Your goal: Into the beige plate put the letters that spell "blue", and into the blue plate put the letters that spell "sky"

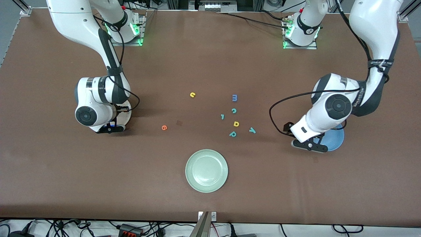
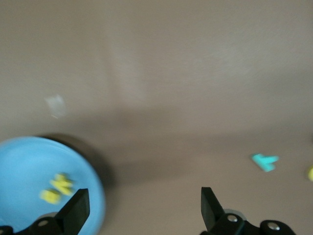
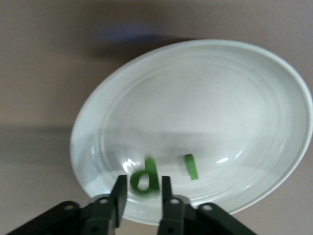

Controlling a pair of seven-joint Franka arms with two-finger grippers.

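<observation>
My right gripper [image 3: 142,183] [image 1: 111,127] hangs low over the beige plate [image 3: 205,98] [image 1: 127,114], open. The green d [image 3: 145,177] shows blurred just past its fingertips, with a small gap on each side. The dark green l [image 3: 191,166] lies in the same plate. My left gripper [image 2: 144,210] [image 1: 310,145] is open and holds nothing, over bare table beside the blue plate [image 2: 29,166] [image 1: 335,141]. Two yellow letters [image 2: 56,188] lie in that plate. On the table lie the yellow u [image 1: 192,94], orange e [image 1: 164,127] and teal y [image 1: 252,130] [image 2: 264,161].
A pale green plate [image 1: 206,170] sits near the table's front edge. In the middle lie a blue m [image 1: 234,97], teal c [image 1: 234,111], teal hooked letter [image 1: 222,116], yellow d [image 1: 236,123] and teal p [image 1: 233,134].
</observation>
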